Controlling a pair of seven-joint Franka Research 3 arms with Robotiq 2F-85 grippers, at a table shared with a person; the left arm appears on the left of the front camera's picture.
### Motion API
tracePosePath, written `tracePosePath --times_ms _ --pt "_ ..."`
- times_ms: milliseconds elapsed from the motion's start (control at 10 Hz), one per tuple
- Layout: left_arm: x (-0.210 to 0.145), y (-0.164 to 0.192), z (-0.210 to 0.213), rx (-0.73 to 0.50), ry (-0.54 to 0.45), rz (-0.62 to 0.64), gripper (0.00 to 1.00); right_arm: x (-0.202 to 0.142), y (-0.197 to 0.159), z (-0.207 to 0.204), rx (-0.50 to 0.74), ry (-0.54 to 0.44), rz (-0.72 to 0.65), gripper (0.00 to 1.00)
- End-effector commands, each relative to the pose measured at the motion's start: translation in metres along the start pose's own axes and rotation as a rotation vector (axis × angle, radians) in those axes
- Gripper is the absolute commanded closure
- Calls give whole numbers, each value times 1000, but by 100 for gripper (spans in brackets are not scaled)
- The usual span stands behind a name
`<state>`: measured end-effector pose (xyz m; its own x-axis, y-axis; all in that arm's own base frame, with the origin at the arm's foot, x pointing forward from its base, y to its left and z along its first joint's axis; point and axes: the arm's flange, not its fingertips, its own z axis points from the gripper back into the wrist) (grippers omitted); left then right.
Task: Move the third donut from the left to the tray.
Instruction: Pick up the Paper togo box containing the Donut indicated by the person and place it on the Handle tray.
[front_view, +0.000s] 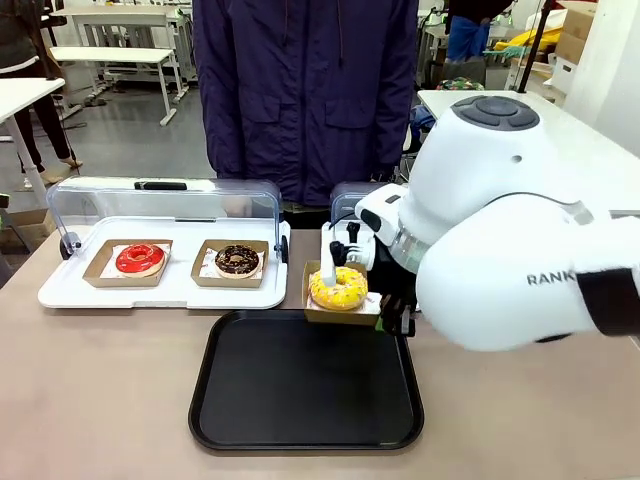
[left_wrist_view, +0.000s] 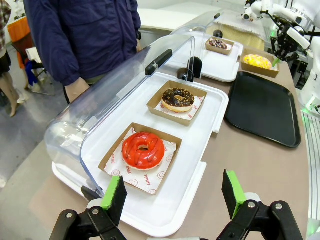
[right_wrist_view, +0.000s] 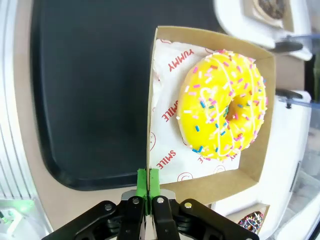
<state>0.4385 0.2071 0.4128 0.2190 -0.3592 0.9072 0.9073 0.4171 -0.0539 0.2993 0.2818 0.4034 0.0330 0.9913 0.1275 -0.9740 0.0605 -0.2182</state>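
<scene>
The third donut, yellow-iced with coloured sprinkles, sits on a brown cardboard square. My right gripper is shut on the near wall of that cardboard, holding it at the far edge of the black tray. In the right wrist view the donut hangs partly over the tray and partly over a white tray behind it. My left gripper stands open and holds nothing, above the near end of the white tray by the red donut. From there the yellow donut and the black tray lie far off.
A white tray with its clear lid raised holds a red donut and a chocolate donut. A second white tray holds another chocolate donut. A person in a dark jacket stands at the far side.
</scene>
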Motion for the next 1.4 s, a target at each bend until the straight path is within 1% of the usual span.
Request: tracePosePath --times_ms 0,300,700,1000,1300 --pt "3 -1 1 -6 10 5 0 0 20 1 22 0 -10 98" --pt "3 -1 1 -6 10 5 0 13 43 -15 61 -5 5 98" --pt "3 -1 1 -6 10 5 0 19 49 -39 125 -9 22 98" --pt "3 -1 1 -6 10 5 0 18 54 -52 141 -22 27 98" --pt "3 -1 1 -6 10 5 0 20 58 -64 157 -12 39 98"
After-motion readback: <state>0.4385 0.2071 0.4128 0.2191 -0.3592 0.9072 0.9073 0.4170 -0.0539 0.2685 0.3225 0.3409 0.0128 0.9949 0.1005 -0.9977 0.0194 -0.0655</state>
